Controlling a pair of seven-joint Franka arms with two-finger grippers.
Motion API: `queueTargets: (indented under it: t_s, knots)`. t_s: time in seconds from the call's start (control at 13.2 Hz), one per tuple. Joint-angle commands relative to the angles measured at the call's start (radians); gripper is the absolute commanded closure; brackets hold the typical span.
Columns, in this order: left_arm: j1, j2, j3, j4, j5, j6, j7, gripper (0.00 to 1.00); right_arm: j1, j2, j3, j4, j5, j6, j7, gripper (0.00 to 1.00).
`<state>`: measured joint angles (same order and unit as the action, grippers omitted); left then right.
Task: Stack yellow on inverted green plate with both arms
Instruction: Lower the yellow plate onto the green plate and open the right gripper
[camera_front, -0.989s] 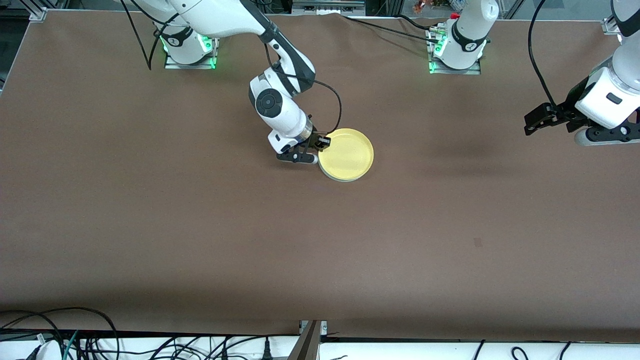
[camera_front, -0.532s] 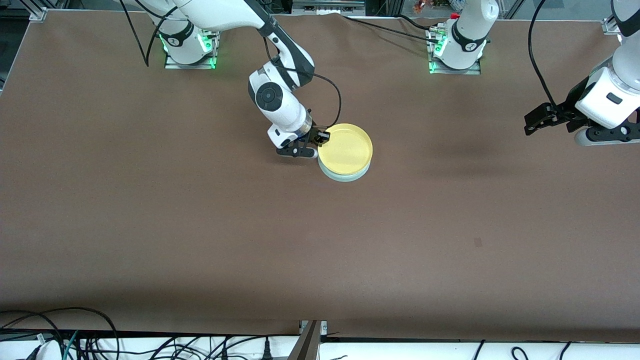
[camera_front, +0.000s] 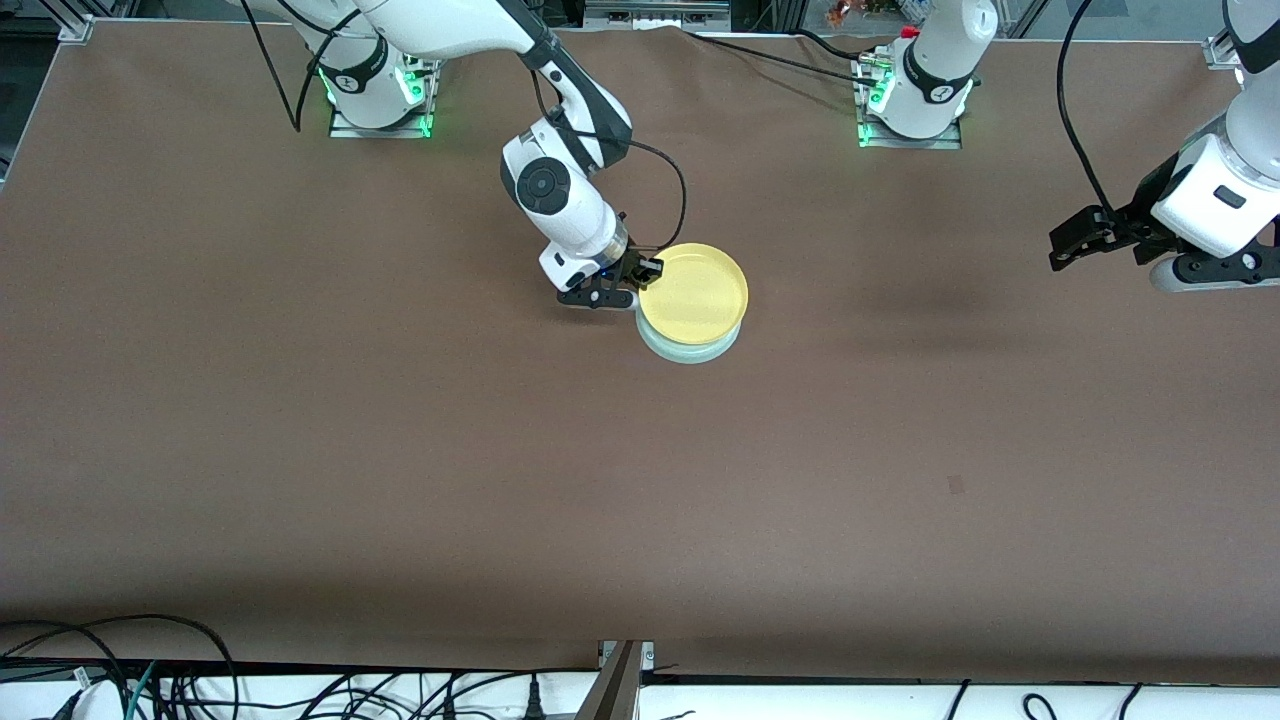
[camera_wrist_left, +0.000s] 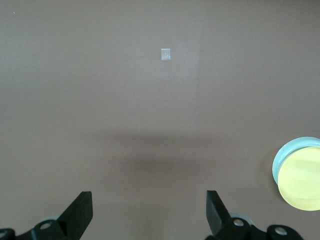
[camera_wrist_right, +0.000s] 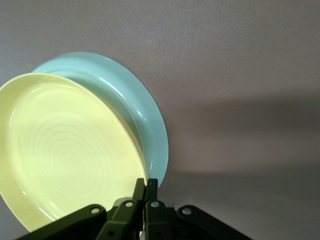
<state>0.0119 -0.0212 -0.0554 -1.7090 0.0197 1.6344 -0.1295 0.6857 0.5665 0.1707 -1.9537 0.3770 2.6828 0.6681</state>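
The yellow plate (camera_front: 693, 289) is held over the pale green plate (camera_front: 690, 349), which lies on the table's middle with only its edge showing under the yellow one. My right gripper (camera_front: 640, 284) is shut on the yellow plate's rim at the side toward the right arm's end. In the right wrist view the fingers (camera_wrist_right: 146, 190) pinch the yellow plate (camera_wrist_right: 65, 150), with the green plate (camera_wrist_right: 140, 115) below it. My left gripper (camera_front: 1075, 245) is open and empty, up in the air over the left arm's end of the table; its view shows both plates (camera_wrist_left: 300, 177) far off.
The brown table (camera_front: 400, 450) carries a small pale mark (camera_front: 955, 485) toward the left arm's end, also seen in the left wrist view (camera_wrist_left: 165, 54). Cables lie along the table's edge nearest the front camera.
My right gripper has lifted the yellow plate slightly and shifted it away from the front camera, so more of the green plate's edge shows beneath. The left arm has not moved.
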Motion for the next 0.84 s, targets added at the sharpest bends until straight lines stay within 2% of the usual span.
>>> queueTargets:
  t_s: [0.0,0.23,0.3,0.38,0.46,0.61,0.76]
  knots:
    - [0.007,0.001,-0.003,0.019,0.005,-0.015,0.022,0.00,0.017,-0.017,-0.026,-0.017,-0.017,0.014,0.019,1.00]
    - [0.007,0.001,-0.003,0.019,0.005,-0.015,0.022,0.00,0.017,-0.013,-0.027,-0.016,-0.017,0.014,0.019,1.00]
    - [0.007,0.001,-0.003,0.019,0.005,-0.015,0.022,0.00,0.015,-0.013,-0.027,-0.011,-0.015,0.014,0.025,0.71]
    - [0.007,0.001,-0.003,0.019,0.003,-0.015,0.022,0.00,0.017,-0.013,-0.027,-0.010,-0.015,0.014,0.048,0.05]
    - [0.007,0.001,-0.003,0.019,0.005,-0.015,0.022,0.00,0.017,-0.013,-0.027,0.001,-0.015,0.014,0.053,0.00]
    - [0.007,0.001,-0.003,0.019,0.003,-0.013,0.024,0.00,0.014,-0.030,-0.039,0.018,-0.015,0.003,0.048,0.00]
    - [0.005,0.001,-0.003,0.020,0.003,-0.010,0.024,0.00,0.014,-0.077,-0.098,0.057,-0.018,-0.082,0.044,0.00]
